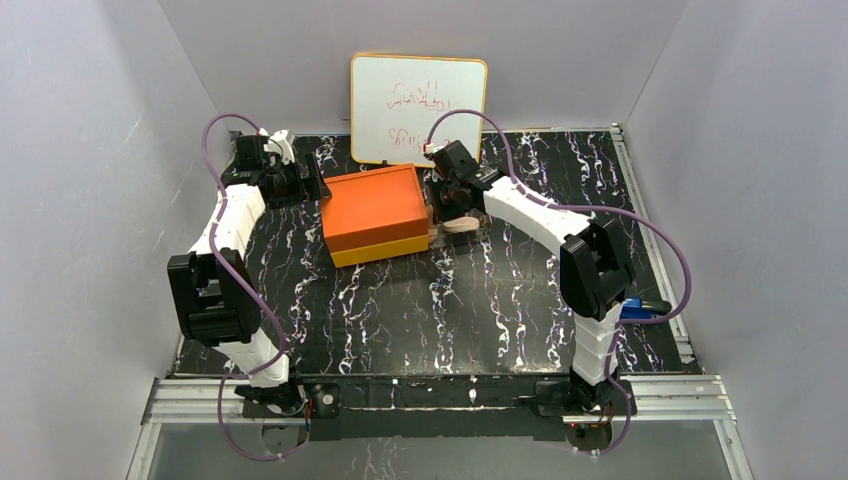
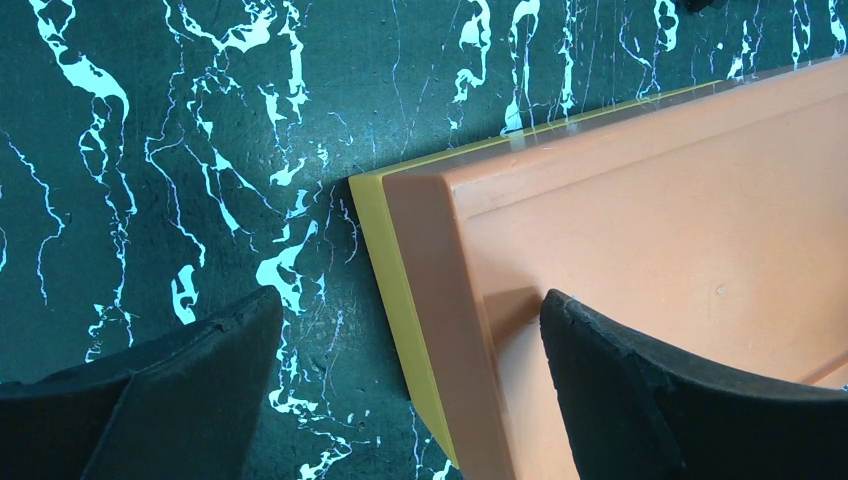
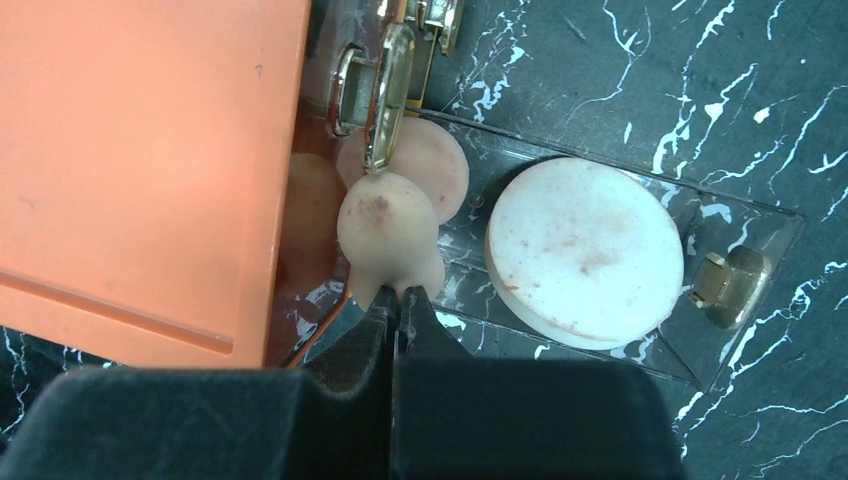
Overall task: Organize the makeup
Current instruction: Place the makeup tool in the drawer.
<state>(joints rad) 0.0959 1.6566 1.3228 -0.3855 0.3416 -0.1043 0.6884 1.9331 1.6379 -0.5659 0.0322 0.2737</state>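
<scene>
right gripper: The right gripper was seen with its jaws closed together. The tips were set against the near end of the tan egg-shaped sponge. Whether a fold of sponge was pinched between them could not be told.
sponge position: It was found inside the pulled-out clear drawer, close beside the orange box and partly over a pinkish round pad.
sponge axis: Its long axis was laid roughly in line with the closed fingers and alongside the face of the box. The narrower end was turned to the fingertips and the broad rounded end pointed away, toward a gold drawer handle.
drawer contents: A flat round disc was seen lying flat further out, apart from the sponge and near the drawer's own gold knob.
left gripper: The left gripper was held wide open with nothing in it. One finger was over the box's top near a corner and the other over the marbled table.
done: The sponge, pad and disc were judged to be already stowed.
left: The drawer had not yet been pushed shut. No compact or pencil sticks could be seen in any view, so their placing could not be judged.
</scene>
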